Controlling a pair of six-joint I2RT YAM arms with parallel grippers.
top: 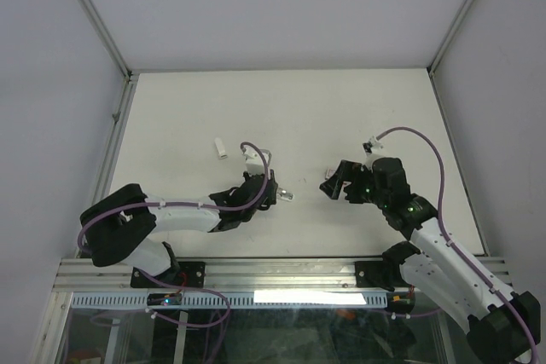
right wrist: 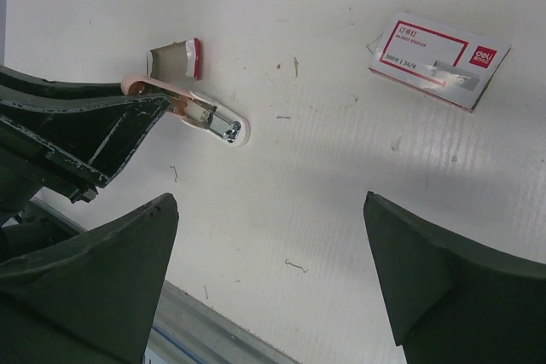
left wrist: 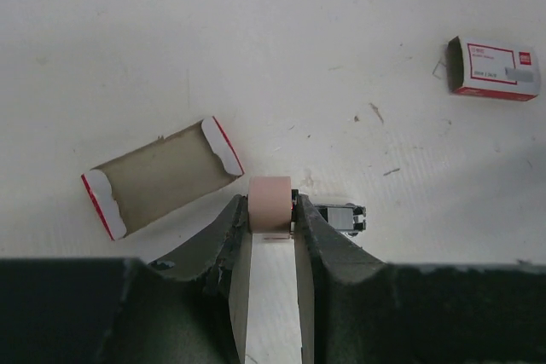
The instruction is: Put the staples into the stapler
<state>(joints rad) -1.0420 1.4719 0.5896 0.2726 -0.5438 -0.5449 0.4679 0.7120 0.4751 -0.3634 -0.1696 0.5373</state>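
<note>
This is a robotics lab test cell, not a lived-in room. A bare white counter [top: 341, 108] is boxed in on three sides by plain white panels [top: 51, 83] held in aluminium frame posts [top: 94, 14]. Along the near edge runs an aluminium extrusion rail [top: 281, 272], and two robot arms are bolted to it side by side: the left arm [top: 183, 212] and the right arm [top: 444, 253]. Purple cables [top: 412, 130] loop loosely over the arms. A slotted cable duct [top: 111, 300] sits just below the rail. The wrist views show the counter's surface scuffed and marked.
</note>
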